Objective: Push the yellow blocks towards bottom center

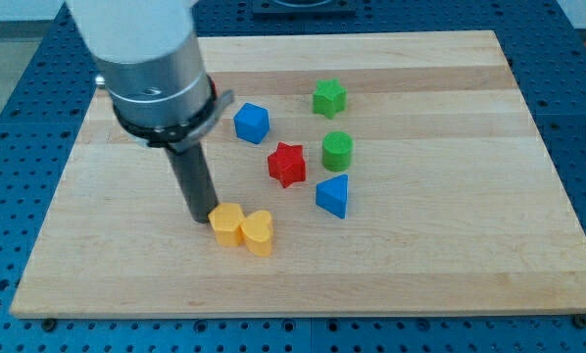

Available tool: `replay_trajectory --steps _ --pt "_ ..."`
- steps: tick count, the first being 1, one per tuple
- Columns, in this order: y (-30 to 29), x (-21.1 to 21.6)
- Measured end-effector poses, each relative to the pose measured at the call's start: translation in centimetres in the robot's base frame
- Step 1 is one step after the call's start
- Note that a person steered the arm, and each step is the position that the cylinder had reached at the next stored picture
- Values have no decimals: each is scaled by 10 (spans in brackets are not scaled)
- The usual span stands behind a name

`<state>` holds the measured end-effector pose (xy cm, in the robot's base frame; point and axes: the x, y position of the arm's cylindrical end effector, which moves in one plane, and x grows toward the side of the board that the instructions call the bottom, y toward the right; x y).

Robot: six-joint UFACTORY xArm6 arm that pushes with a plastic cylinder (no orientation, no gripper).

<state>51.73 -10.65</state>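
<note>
Right now my tip [201, 218] sits just to the view's left of the yellow hexagon-ish block [225, 224], touching it or v. nearly so; can't tell which. The yellow heart block [258, 232] is pressed against that hexagon's right side, so the two make one short row running left to right w/ a slight drop toward the view's right. That row is the landmark for everything else.

Key relation: both yellows lie to the right of the tool, along the row's long axis. Bottom centre of the worktop [97, 284] lies below and a bit right of the row. My guess: a push straight along the axis slides the pair rightward w/o much descent, so the tool prob. needs to come round above the row and shove down.

Tool state: plain rod, no jaws, nothing held; only side contact, at most, w/ the hexagon.

Arm pose: rod stands close to upright, the big grey wrist housing above it and up-left of the row, hiding some board behind.

Others, all up-right of the row and apart from it: red star block [287, 164], blue triangular block [333, 195], green cylinder block [337, 151], blue cube block [252, 123], green star-like block [328, 98]. None sit btw the yellows and the bottom edge.
</note>
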Motion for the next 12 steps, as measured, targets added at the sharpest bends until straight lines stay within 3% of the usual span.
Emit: replay_trajectory --steps 2,3,12 --pt "60 13" --pt "63 15" --pt "28 6"
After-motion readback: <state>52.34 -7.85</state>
